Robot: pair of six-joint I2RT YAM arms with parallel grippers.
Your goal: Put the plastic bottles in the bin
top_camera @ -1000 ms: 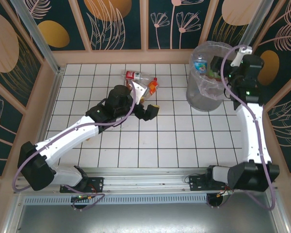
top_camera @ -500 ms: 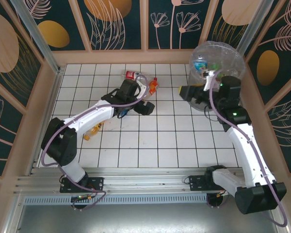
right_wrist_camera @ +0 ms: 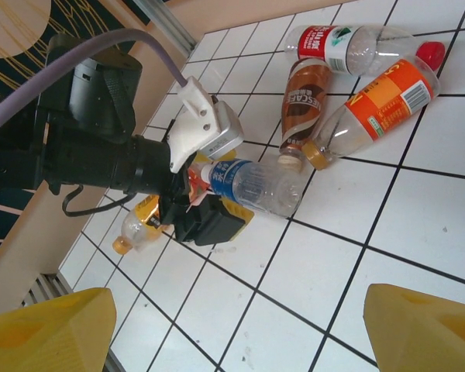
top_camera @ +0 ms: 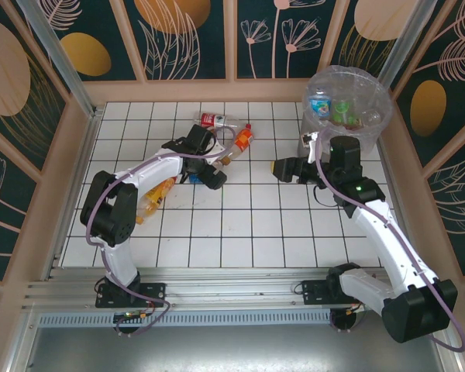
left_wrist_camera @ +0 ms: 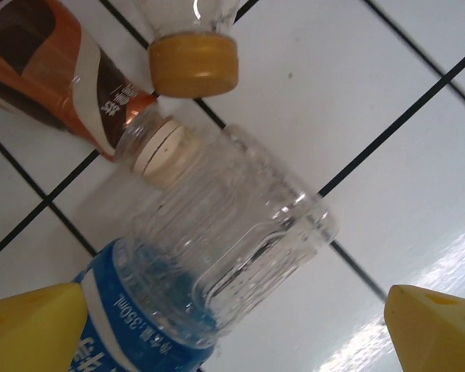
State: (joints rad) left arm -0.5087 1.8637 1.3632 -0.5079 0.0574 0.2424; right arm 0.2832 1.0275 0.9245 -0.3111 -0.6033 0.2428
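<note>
A clear bottle with a blue label [left_wrist_camera: 217, 263] lies on the white tiles between the yellow fingertips [left_wrist_camera: 31, 329] of my left gripper [left_wrist_camera: 232, 329], which is open and straddles it. Seen from above, that gripper [top_camera: 209, 172] is low at the bottle cluster. Just beyond lie a brown-label bottle [right_wrist_camera: 302, 101], an orange-label bottle [right_wrist_camera: 380, 105] and a red-label bottle [right_wrist_camera: 349, 46]. A yellow-label bottle [top_camera: 151, 198] lies beside the left forearm. My right gripper [top_camera: 283, 169] hovers open over bare tiles, left of the grey bin [top_camera: 347, 97], which holds several bottles.
A raised wooden rim [top_camera: 77, 147] surrounds the tiled table, with patterned panels behind it. The bin's crinkled bag spreads over its rim at the back right corner. Both arm bases sit on the rail at the near edge.
The right arm has swung from over the bin down and left to the table's middle. The left gripper has drawn back left and lowered around the blue-label bottle.
</note>
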